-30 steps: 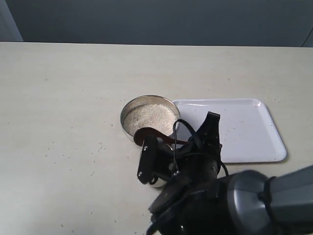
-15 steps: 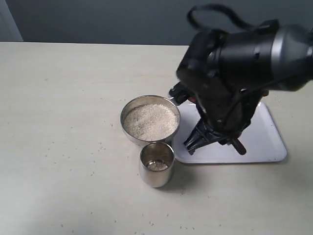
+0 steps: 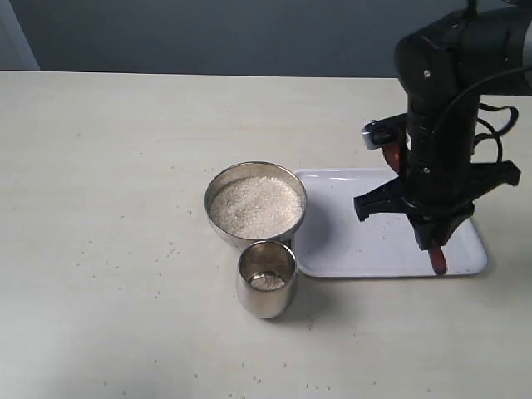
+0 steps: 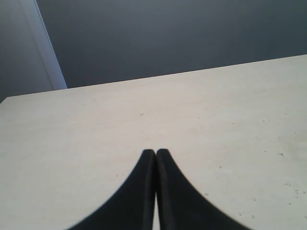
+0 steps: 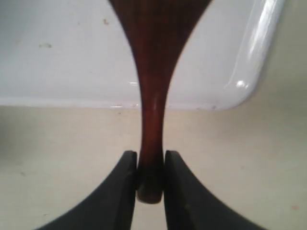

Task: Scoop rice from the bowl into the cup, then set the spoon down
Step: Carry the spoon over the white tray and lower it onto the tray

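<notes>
The steel bowl (image 3: 249, 166) holds a level heap of rice (image 3: 253, 204) at the table's middle. Right in front of it, nearly touching, stands the steel cup (image 3: 266, 298) with a little rice (image 3: 268, 281) at its bottom. My right gripper (image 3: 432, 239) hangs over the right part of the white tray (image 3: 349, 224), shut on the wooden spoon (image 3: 437, 262) near its handle end. In the right wrist view the spoon (image 5: 152, 96) runs from my right gripper (image 5: 151, 165) out over the tray (image 5: 62, 57). My left gripper (image 4: 156, 154) is shut on nothing above bare table.
The white tray lies just right of the bowl, its near right corner rim (image 5: 244, 76) under the spoon. Loose grains (image 3: 166, 249) dot the tabletop around the bowl and cup. A dark wall (image 3: 249, 33) runs along the table's far edge.
My right arm has swung away from the bowl and cup, to the right, carrying the spoon over the tray. The cup, hidden by the arm a second ago, now shows.
</notes>
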### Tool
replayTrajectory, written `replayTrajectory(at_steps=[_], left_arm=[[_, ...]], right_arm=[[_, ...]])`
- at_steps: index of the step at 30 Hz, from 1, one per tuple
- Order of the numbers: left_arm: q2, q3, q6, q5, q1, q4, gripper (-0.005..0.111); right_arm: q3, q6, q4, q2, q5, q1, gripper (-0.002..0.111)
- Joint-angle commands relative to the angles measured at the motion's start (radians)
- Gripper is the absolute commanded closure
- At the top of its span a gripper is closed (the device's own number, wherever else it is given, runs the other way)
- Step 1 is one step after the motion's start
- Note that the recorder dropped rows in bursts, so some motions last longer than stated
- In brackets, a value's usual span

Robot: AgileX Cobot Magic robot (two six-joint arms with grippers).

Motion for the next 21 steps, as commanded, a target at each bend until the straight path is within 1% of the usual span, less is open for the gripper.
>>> replayTrajectory(at_steps=[1, 3, 13, 15, 17, 18, 21], left_arm=[[-0.004, -0.004, -0.007, -0.001, -0.004, 0.001, 0.106], [-0.004, -0.004, -0.007, -0.001, -0.004, 0.001, 0.106], [-0.004, -0.004, -0.007, -0.001, -0.004, 0.001, 0.106], [-0.004, -0.004, -0.007, -0.001, -0.004, 0.001, 0.106], [-0.004, -0.004, -0.007, -0.001, -0.004, 0.001, 0.106], [-0.004, -0.004, -0.007, -0.001, -0.004, 0.001, 0.106], [-0.004, -0.004, -0.007, -0.001, -0.004, 0.001, 0.106]], right_arm=[[-0.004, 0.046, 0.291, 0.031, -0.186, -0.129, 0.109], [-0.004, 0.052, 0.31, 0.046, -0.276, -0.143, 0.109], [-0.004, 0.067, 0.409, 0.211, -0.252, -0.207, 0.108], [-0.004, 0.067, 0.417, 0.225, -0.24, -0.221, 0.099], [-0.004, 0.067, 0.419, 0.23, -0.238, -0.23, 0.086], [-0.004, 0.067, 0.421, 0.23, -0.242, -0.233, 0.077], [-0.006, 0.067, 0.43, 0.23, -0.234, -0.242, 0.063]])
